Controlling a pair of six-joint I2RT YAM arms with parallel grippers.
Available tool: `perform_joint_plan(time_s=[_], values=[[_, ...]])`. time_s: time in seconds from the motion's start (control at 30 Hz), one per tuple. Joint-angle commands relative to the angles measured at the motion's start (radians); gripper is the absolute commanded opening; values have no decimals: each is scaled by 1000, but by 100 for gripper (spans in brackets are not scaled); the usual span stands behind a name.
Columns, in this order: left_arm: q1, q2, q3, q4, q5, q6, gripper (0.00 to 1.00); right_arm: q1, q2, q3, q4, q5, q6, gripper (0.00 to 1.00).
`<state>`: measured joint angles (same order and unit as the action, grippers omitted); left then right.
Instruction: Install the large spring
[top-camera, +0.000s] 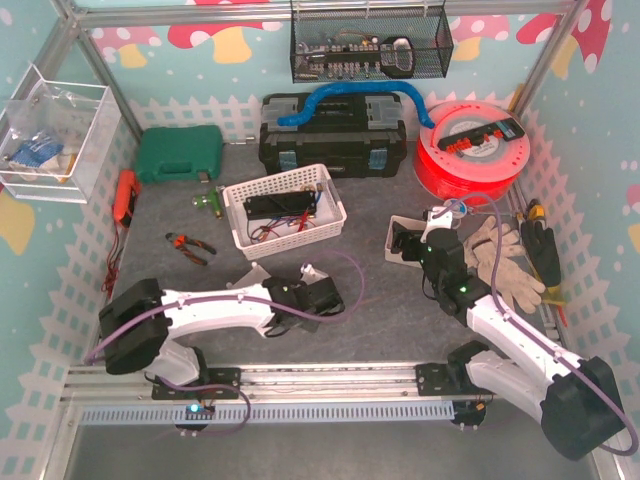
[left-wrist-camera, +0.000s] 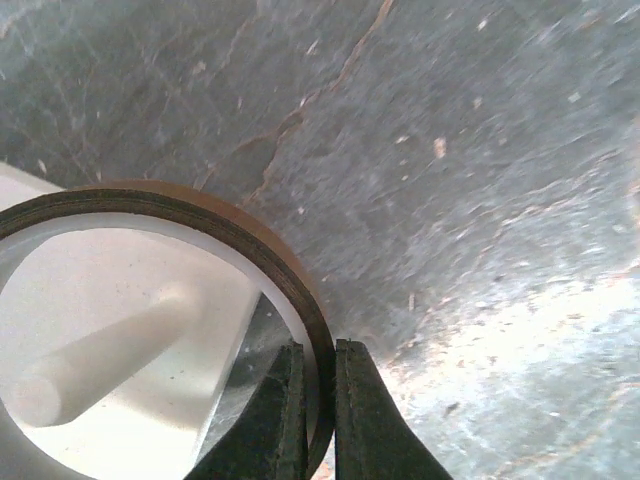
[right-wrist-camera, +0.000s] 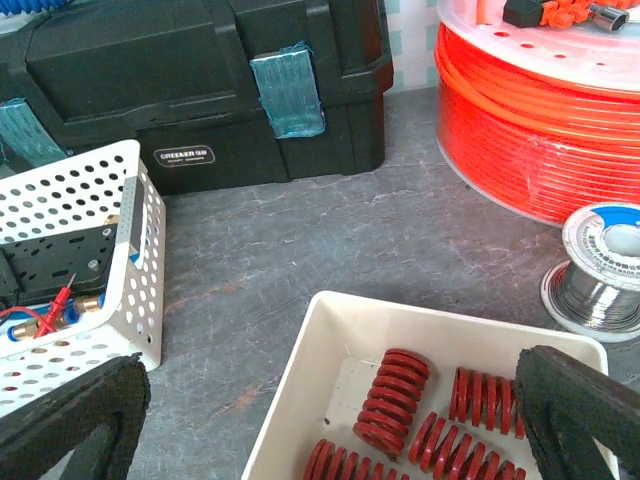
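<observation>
Several red springs lie in a cream tray (right-wrist-camera: 330, 350), which also shows in the top view (top-camera: 392, 240). The thickest red spring (right-wrist-camera: 392, 400) lies at the tray's near left. My right gripper (right-wrist-camera: 325, 430) is open and empty and hovers over the tray, one finger on each side of the springs; it shows in the top view (top-camera: 422, 243). My left gripper (left-wrist-camera: 320, 400) is shut on the brown-edged rim of a loose white-lined ring above a white board with a white peg (left-wrist-camera: 100, 355). It moves low near the table's front middle (top-camera: 318, 292).
A white perforated basket (top-camera: 285, 210) stands left of the tray. A black toolbox (top-camera: 333, 135) and an orange filament spool (top-camera: 470, 150) stand behind. A solder spool (right-wrist-camera: 600, 265) and gloves (top-camera: 505, 260) lie to the right. Pliers (top-camera: 188, 245) lie at the left.
</observation>
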<state>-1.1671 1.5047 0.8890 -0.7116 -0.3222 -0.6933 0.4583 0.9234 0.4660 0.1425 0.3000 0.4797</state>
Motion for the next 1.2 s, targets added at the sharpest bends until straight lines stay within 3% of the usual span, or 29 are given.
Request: perform_joint_plan(time_s=[0.0,0.23,0.37,0.5,0.7,0.8,0.9,1.0,1.17], values=[[-3,-50,73,-27,-6,36,0,3,-15,-2,7,22,-3,99],[17,-125,190,-37,-34,87,0,3,-15,-2,7,21,-3,99],[97,-180,246,-35,-128,126,0,3,-15,-1,7,17,-3,99],[315,-273,221,70,-219,181,0,3,-15,-1,5,13,-1,99],[839,-424,-52,497,13,193,0,3,-18,-1,6,9,0,99],[1050,-383,-148,657,140,133,0,3,-18,-3,6,6,0,99],[1177,-258,-161,756,278,100,0,3,-16,-1,6,5,0,99],[1207,-102,-102,765,358,126,0,3,-9,0,6,11,1,99],[1209,47,-55,767,375,138,2,3,21,12,3,2,1,99]])
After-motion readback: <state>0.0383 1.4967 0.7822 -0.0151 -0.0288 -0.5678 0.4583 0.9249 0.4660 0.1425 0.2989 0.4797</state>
